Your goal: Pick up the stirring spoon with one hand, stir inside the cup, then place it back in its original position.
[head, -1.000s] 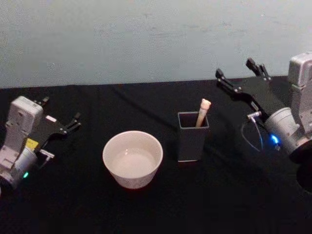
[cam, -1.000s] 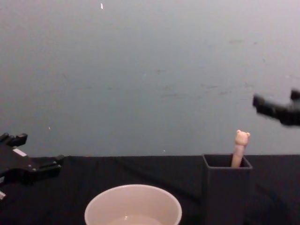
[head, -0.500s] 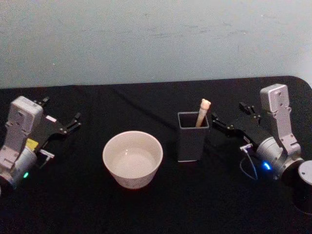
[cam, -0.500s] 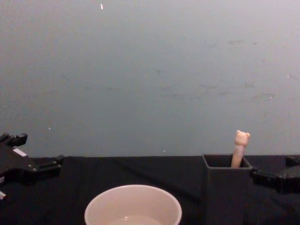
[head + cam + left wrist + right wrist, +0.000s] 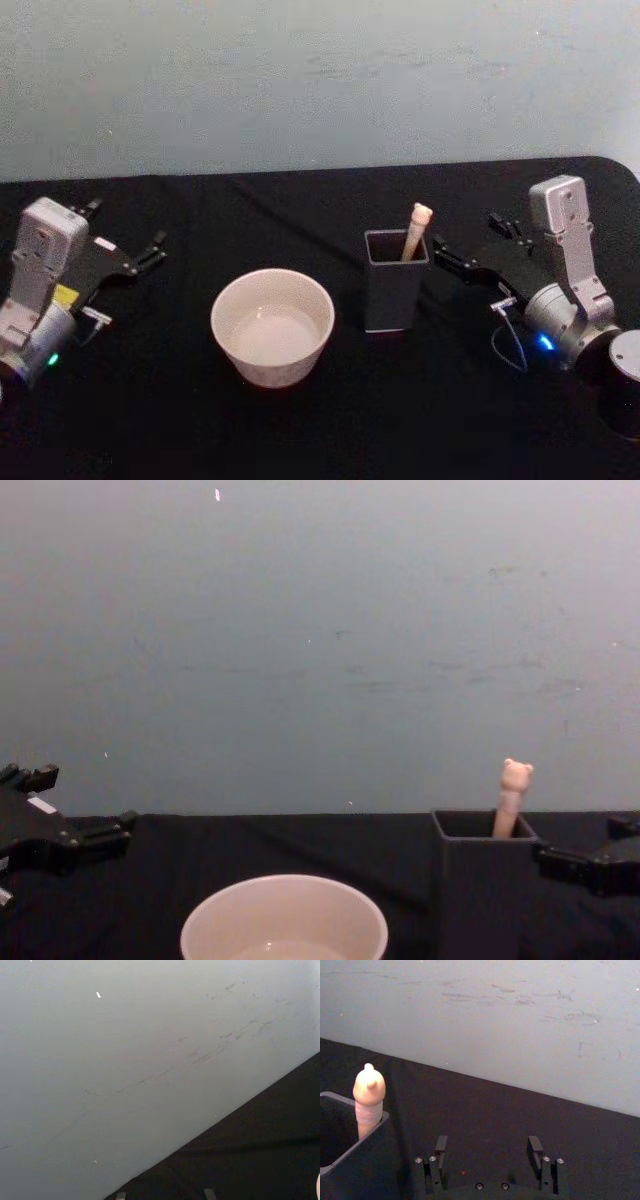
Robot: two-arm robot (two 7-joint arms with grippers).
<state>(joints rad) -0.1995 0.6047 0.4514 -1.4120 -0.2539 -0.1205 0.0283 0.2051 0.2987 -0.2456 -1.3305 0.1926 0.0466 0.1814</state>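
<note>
The right gripper [image 5: 465, 252] sits low over the black counter [image 5: 300, 430], arm angled in from the right, its fingers [image 5: 441, 1146] apart and empty, pointing toward the grey holder [image 5: 394, 280]. The spoon [image 5: 416, 230] stands in that holder just beside the fingertips, untouched, its lower shaft hidden inside. The cup [image 5: 272, 326] sits farther off, beyond the holder. The left gripper [image 5: 125, 245] rests parked at the far left, fingers apart.
</note>
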